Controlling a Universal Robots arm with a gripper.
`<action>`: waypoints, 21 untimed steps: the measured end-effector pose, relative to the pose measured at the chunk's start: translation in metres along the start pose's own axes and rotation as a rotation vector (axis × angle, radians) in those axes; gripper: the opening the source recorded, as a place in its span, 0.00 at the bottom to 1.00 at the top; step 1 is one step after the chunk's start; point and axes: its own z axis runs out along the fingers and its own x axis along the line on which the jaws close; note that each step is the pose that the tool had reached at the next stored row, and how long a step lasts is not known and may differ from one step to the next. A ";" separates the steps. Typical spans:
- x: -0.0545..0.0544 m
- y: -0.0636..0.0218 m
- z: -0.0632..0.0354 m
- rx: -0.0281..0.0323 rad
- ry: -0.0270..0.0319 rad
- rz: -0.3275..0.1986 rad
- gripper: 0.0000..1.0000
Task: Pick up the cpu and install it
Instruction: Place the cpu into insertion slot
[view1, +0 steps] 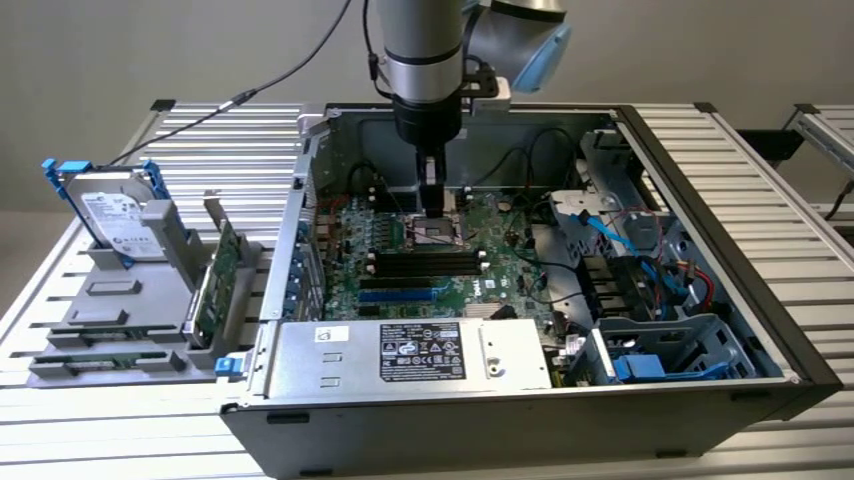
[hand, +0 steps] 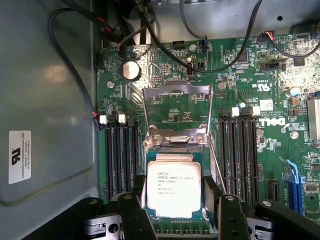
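Observation:
The cpu (hand: 173, 175), a flat square chip with a shiny silver top and printed text, lies level over the motherboard socket (hand: 175, 142), whose metal load plate (hand: 175, 107) is hinged up and open. My gripper (hand: 175, 186) straddles the cpu, one black finger (hand: 139, 187) against each of two opposite edges, shut on it. In the exterior view the gripper (view1: 434, 213) reaches straight down into the open computer case (view1: 287, 270), right at the socket in the middle of the green board.
Black memory slots (hand: 122, 160) flank the socket on both sides. Black cables (hand: 200, 50) arc over the board beyond the load plate. A silver power supply box (view1: 414, 355) fills the case's near edge. A hard drive in a blue bracket (view1: 114, 215) stands outside, at the exterior view's left.

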 end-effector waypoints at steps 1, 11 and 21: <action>0.000 -0.0001 0.0004 -0.0001 -0.0027 -0.001 0.55; 0.000 -0.0004 0.0016 -0.0006 -0.0143 -0.003 0.55; 0.000 -0.0005 0.0025 -0.0010 -0.0140 -0.003 0.55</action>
